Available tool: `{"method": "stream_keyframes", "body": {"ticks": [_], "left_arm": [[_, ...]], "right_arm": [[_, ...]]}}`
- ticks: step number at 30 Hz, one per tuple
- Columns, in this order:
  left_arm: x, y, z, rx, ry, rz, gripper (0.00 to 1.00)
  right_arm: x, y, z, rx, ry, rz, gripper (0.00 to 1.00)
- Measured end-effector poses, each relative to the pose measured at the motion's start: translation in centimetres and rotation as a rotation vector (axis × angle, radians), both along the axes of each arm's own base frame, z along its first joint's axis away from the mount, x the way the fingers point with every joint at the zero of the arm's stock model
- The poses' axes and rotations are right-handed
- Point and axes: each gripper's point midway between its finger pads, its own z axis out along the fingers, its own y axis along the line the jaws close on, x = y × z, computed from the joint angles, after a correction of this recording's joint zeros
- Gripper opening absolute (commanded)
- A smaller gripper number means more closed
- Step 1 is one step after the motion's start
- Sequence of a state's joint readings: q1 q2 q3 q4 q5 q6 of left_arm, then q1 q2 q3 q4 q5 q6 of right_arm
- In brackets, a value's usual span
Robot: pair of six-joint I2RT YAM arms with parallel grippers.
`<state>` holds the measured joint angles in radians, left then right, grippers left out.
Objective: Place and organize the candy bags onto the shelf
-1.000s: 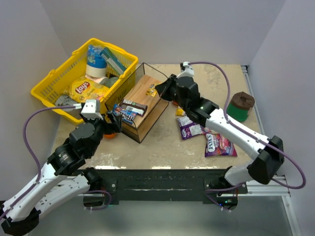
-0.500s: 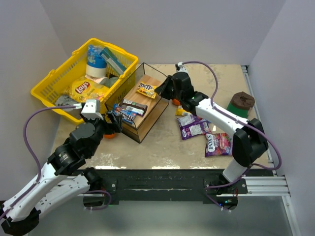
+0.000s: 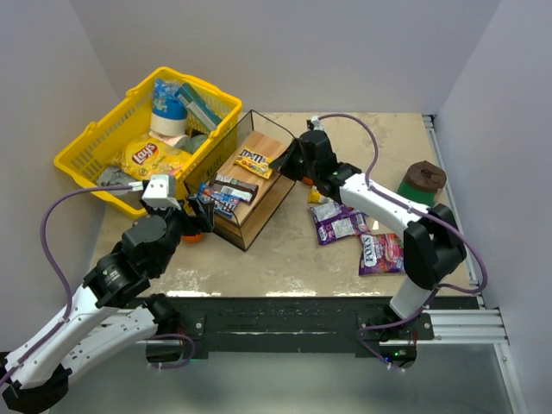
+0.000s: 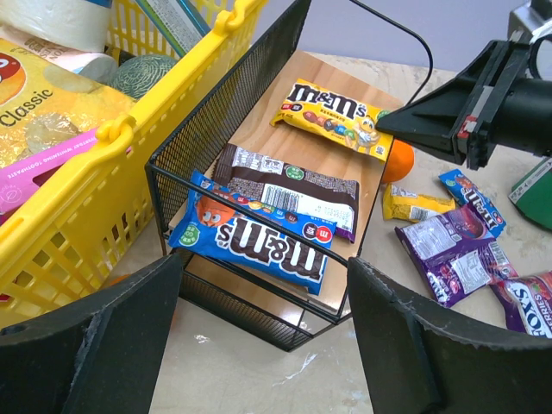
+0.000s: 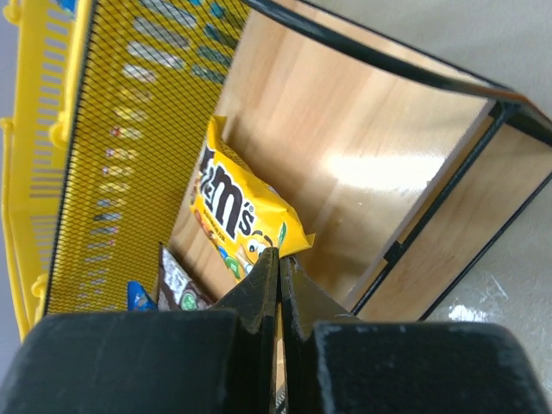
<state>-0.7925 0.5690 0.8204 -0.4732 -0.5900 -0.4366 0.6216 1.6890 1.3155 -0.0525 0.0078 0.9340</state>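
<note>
Yellow basket (image 3: 93,142) sits left of the left gripper (image 4: 263,263), whose jaws are spread wide. Shelf (image 4: 259,69) is straight ahead of it. The blue bag (image 4: 259,241) and brown bag (image 4: 289,188) lie on the upper board just past its fingertips. Right gripper (image 5: 278,254) has its jaws pressed together, tips at the corner of the yellow bag (image 4: 332,110) on the upper board. Pinched or only touching, can't tell. Purple bags (image 4: 453,250) lie on the table beside it.

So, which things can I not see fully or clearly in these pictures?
- Orange, left wrist view: partly behind the edge of the shelf.
- Pink candy bag, left wrist view: cut off by the right edge.
- Brown packet, left wrist view: its back faces up, so the brand is unreadable.
- Blue M&M's bag, right wrist view: only a corner shows, beside the right claw holding the yellow M&M's bag.
</note>
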Motion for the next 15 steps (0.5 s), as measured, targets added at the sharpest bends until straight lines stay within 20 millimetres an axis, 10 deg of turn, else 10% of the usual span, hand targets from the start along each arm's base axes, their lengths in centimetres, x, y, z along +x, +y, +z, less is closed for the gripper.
{"method": "stream_keyframes", "body": {"ticks": [15], "left_arm": [[0.0,0.0,0.0,-0.008,0.001,0.004,0.83]], "right_arm": [[-1.7,1.8,-2.0,0.071,0.069,0.015,0.0]]}}
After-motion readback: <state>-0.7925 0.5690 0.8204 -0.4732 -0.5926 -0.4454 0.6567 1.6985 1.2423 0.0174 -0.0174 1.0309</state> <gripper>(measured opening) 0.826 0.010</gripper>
